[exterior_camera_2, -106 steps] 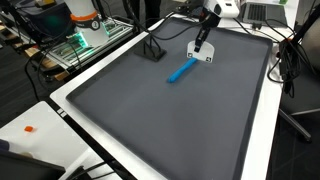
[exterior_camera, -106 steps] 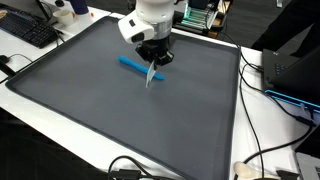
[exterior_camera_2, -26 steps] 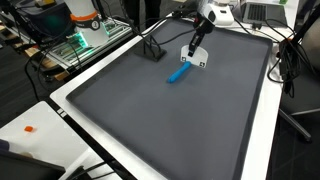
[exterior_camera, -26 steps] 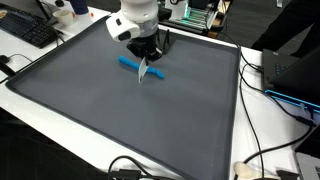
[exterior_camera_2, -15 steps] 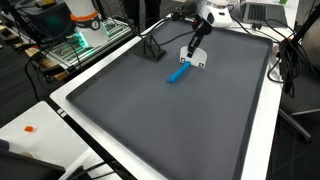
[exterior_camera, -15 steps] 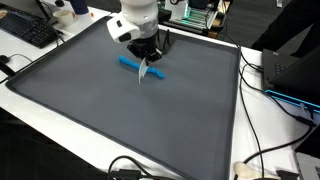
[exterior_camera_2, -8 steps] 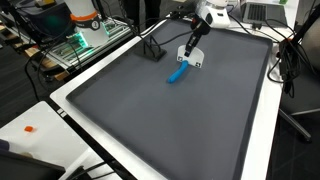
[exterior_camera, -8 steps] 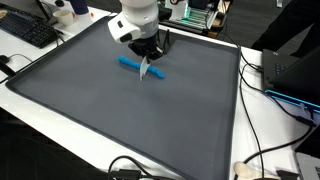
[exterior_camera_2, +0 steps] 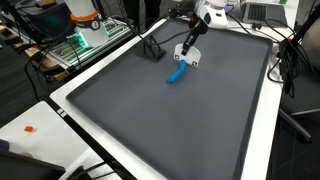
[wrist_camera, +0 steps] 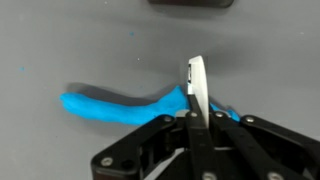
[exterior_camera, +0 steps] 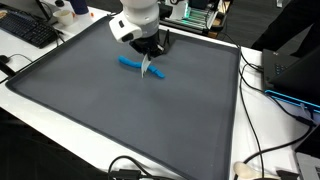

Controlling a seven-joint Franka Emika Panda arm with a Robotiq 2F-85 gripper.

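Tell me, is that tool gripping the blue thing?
No, in the wrist view the tool is shut on a thin white piece, while the blue thing lies on the gray mat.

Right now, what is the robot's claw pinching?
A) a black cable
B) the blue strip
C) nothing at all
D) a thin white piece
D: in the wrist view the gripper is shut on a thin white piece standing on edge between its fingers, while the blue strip lies unheld on the grey mat.
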